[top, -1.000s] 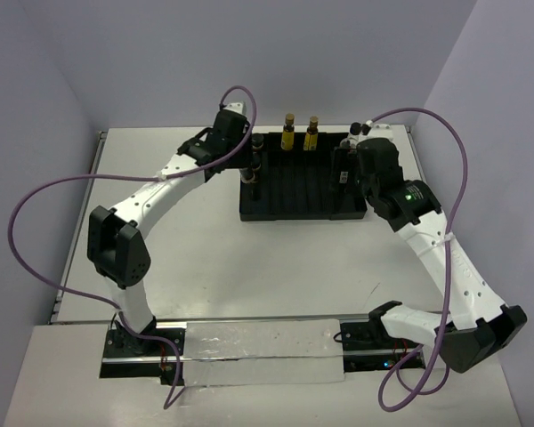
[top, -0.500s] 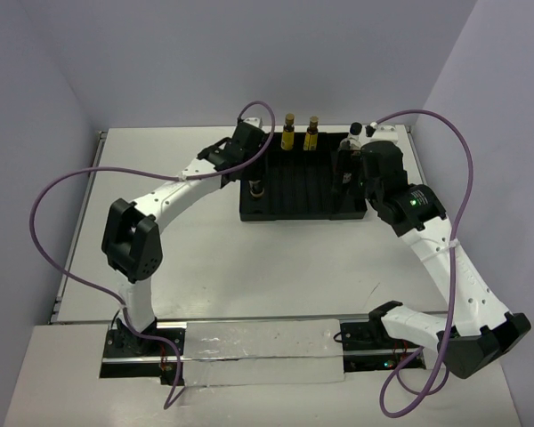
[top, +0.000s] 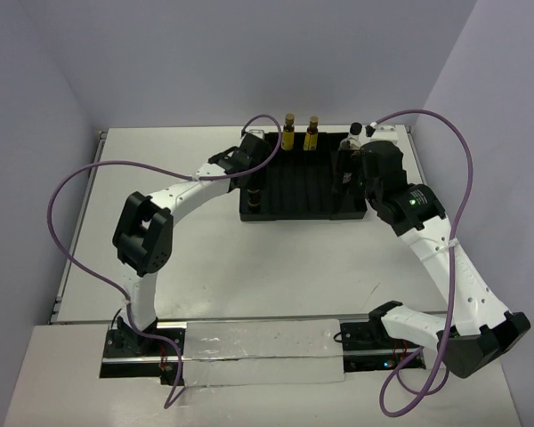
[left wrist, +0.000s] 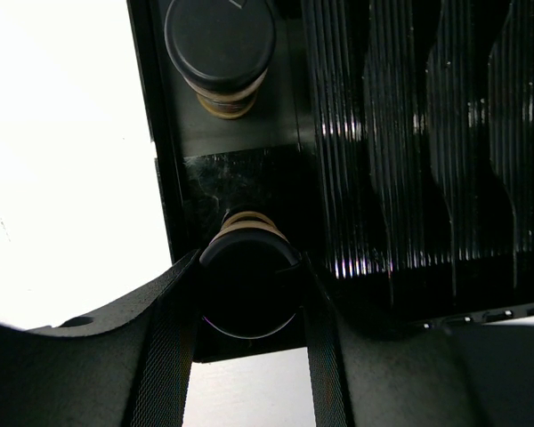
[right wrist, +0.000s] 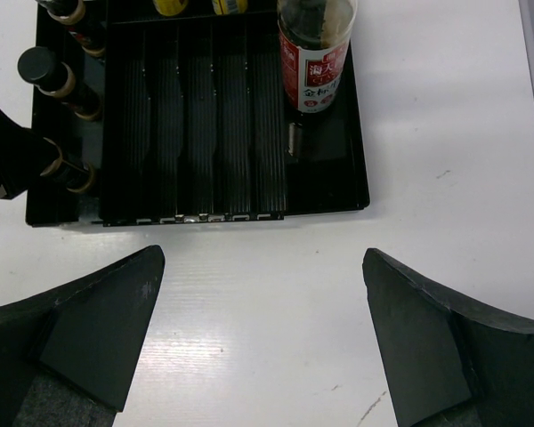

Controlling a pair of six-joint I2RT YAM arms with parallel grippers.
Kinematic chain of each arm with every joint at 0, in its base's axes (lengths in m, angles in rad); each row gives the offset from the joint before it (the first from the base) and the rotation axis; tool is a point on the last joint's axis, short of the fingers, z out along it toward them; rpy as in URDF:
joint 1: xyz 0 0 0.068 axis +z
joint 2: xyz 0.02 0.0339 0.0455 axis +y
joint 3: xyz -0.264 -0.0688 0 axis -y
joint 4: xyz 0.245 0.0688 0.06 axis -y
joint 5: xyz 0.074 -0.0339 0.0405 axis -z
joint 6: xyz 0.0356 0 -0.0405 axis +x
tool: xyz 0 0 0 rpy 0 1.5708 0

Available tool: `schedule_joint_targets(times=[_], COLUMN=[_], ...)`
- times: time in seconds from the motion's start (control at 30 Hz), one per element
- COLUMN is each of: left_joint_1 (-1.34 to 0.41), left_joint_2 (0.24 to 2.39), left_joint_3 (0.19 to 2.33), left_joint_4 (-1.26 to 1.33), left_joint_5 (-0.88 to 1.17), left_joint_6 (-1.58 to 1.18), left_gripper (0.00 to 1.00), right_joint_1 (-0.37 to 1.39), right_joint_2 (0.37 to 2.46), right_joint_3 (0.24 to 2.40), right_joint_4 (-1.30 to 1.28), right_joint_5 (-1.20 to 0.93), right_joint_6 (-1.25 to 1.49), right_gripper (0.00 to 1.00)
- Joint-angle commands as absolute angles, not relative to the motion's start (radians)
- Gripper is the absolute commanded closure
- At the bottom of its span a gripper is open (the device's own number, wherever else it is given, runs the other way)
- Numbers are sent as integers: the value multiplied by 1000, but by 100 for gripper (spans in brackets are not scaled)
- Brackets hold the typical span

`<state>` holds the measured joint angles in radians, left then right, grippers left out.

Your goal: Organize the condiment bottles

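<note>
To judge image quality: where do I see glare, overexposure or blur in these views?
Left wrist view: the table is blown out white, the tray shows glare streaks, the gripped dark bottle is underexposed. Right wrist view: the tray is sharp, the near fingers dark. Top view: even light.

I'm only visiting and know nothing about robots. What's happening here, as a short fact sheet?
Tray: black, ribbed, middle bare
Left claw: closed on a dark bottle with a black lid, at the tray's near-left corner
Right claw: open, empty, raised near the tray
Yellow bottles: two, upright at the far edge
Red-labelled bottle: upright, right side of tray
</note>
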<state>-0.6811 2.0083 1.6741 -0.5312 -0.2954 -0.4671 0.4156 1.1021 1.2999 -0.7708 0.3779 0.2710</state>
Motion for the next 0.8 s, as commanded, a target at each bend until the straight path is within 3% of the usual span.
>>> schedule_joint_targets(times=[0.0, 0.27, 0.5, 0.67, 0.77], left_joint_1=[-687, -689, -690, -690, -690], left_joint_2=[2019, 2034, 2028, 2017, 2005], left_joint_3=[1677, 1671, 1655, 1651, 1654], left_joint_4=[-483, -491, -492, -498, -503], left_joint_5=[-333, -312, -304, -312, -318], left_joint_6=[-463, -464, -469, -472, -469], left_gripper=[90, 86, 66, 28, 15], right_joint_1=[421, 422, 422, 422, 422], right_joint_2=[1097, 1102, 1100, 1098, 1097], right_joint_3=[1301, 1302, 1304, 1300, 1299], right_joint_4=[-753, -752, -749, -750, -750], right_joint_5=[397, 394, 393, 393, 393], right_joint_6=[270, 270, 270, 270, 270], right_gripper=[0, 0, 0, 0, 0])
